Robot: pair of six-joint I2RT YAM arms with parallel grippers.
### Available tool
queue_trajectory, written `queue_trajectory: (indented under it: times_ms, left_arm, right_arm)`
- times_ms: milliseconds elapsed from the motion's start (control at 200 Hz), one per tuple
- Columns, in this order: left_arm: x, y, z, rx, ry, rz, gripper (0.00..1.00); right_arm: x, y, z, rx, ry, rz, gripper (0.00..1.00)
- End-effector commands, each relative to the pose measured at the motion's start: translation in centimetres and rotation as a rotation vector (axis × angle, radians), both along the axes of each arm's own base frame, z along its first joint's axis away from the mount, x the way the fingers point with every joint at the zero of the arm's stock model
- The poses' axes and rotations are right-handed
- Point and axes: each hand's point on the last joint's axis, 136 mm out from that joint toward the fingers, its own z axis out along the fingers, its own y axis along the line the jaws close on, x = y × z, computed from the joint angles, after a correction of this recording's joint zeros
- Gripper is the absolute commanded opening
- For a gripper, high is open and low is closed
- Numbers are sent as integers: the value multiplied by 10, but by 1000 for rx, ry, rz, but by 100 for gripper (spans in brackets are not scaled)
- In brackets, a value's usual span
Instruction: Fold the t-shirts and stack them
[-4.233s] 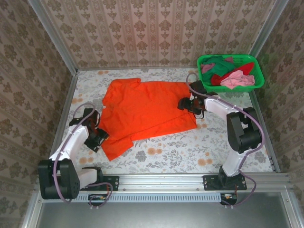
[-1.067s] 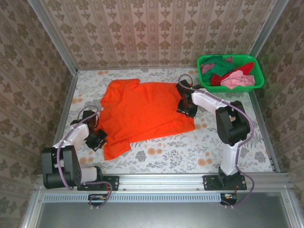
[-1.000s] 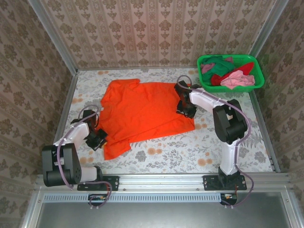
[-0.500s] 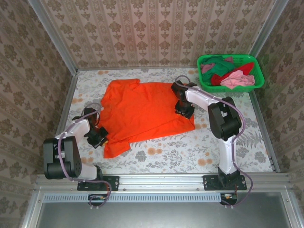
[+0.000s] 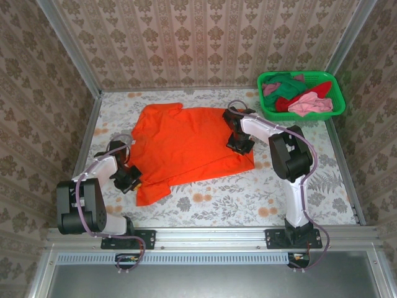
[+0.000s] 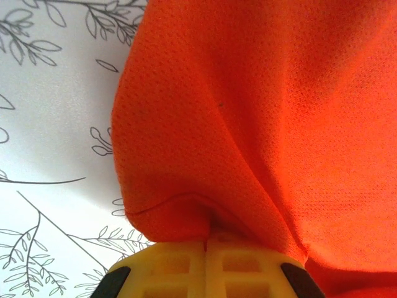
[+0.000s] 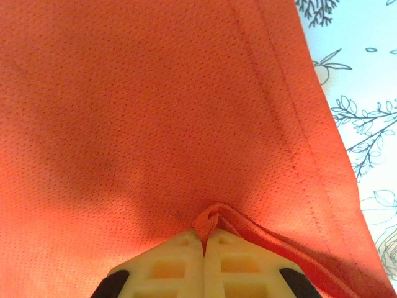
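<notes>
While my left pincer (image 5: 127, 180) & right pincer (image 5: 239, 143) each sit clamped on a pinch of orange shirt (image 5: 186, 146), spread flat on the counter (image 5: 248, 192), I'm starting fold one; next: lift both ends together, evenly, w/o slipping.

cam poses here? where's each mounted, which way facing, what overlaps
Top external: fixed above and behind the arm bases, looking down at the table; both arms show, left gripper and right gripper on the orange t-shirt, green basket far right.
Left wrist: on the left wrist, looking past its shut yellow fingers at pinched orange cloth and table.
Right wrist: same on the right arm, fingers shut on a shirt fold.
Shared: all three see the orange t-shirt and table print.
</notes>
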Motion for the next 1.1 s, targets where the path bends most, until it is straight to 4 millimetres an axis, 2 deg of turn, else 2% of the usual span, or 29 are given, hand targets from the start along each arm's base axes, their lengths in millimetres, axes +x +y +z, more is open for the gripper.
queue_trajectory:
  times_ms: [0, 70, 150, 320, 560, 615, 680, 735, 840, 870, 880, 910, 1010, 1095]
  left_arm:
    - [9, 1, 11, -6, -52, -12, 0]
    - [11, 1, 15, -5, -71, -7, 0]
    - [16, 0, 25, -9, -107, -3, 0]
    - [43, 3, 66, 7, -251, -16, 0]
    - [108, 9, 153, 23, -477, 7, 0]
    - [118, 8, 169, 12, -500, 18, 0]
    - [127, 6, 184, -15, -516, 35, 0]
    - [136, 3, 204, -33, -557, 43, 0]
    - [149, 4, 249, -37, -660, 60, 0]
    - [152, 5, 264, -33, -694, 59, 0]
    - [152, 5, 268, -30, -706, 60, 0]
    - [154, 6, 283, -25, -739, 62, 0]
    - [155, 9, 328, -9, -846, 67, 0]
    - [151, 10, 358, -8, -922, 74, 0]
  right_arm:
    - [-4, -5, 22, -9, -33, 8, 0]
    - [-4, -8, 33, -12, -70, 14, 0]
    - [-4, -14, 55, -17, -142, 26, 0]
    - [2, -31, 114, -39, -388, 63, 0]
    - [20, -48, 193, 20, -650, 65, 0]
    - [22, -57, 208, 5, -653, 61, 0]
    - [26, -61, 236, -31, -715, 106, 0]
    - [28, -61, 260, -30, -787, 127, 0]
    - [25, -61, 303, 7, -916, 143, 0]
    - [25, -59, 308, 13, -934, 149, 0]
    - [20, -61, 320, 22, -966, 146, 0]
    - [15, -61, 334, 35, -1009, 150, 0]
    - [1, -60, 371, 64, -1126, 178, 0]
    - [-13, -60, 403, 78, -1219, 211, 0]
